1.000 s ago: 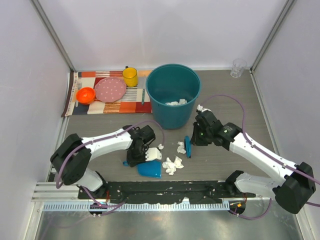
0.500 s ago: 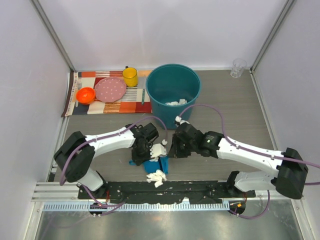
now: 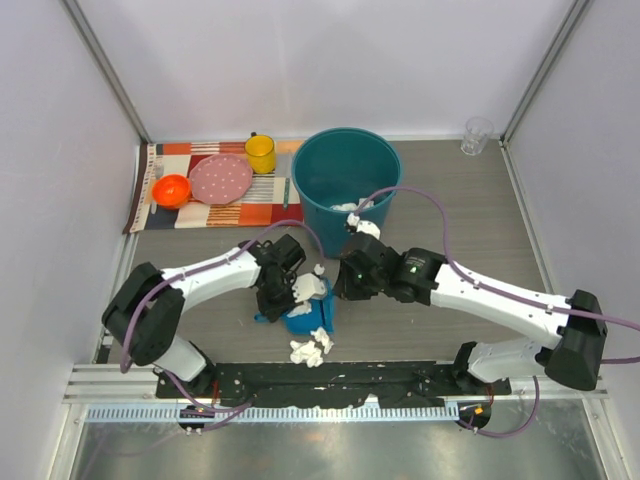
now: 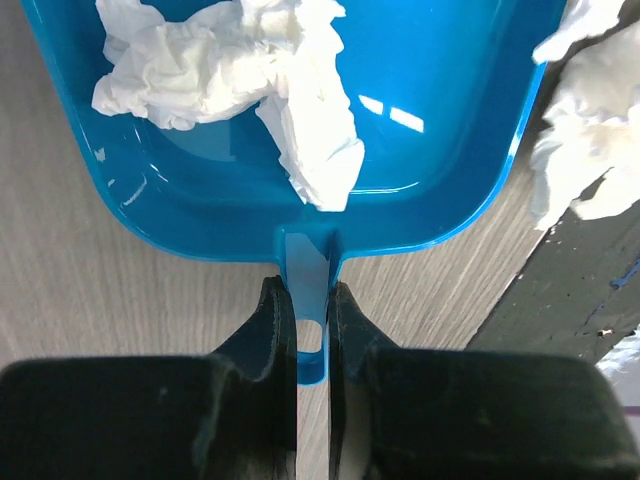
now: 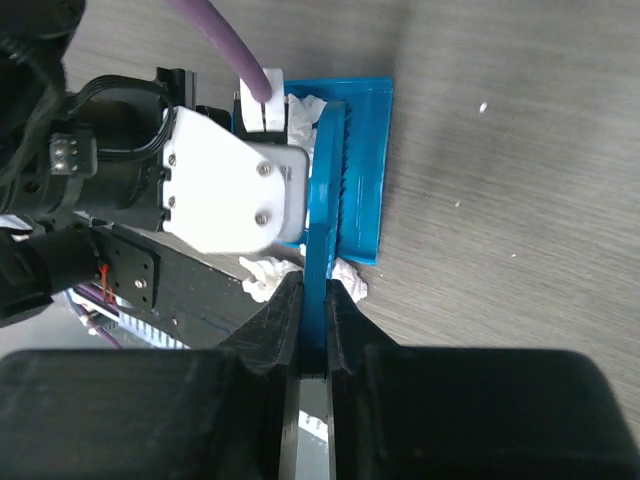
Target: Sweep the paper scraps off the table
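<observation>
I read no text, label, brand or number in any of my three views. The blue dustpan (image 4: 440,90) and blue brush (image 5: 318,230) carry no lettering I can make out.
</observation>
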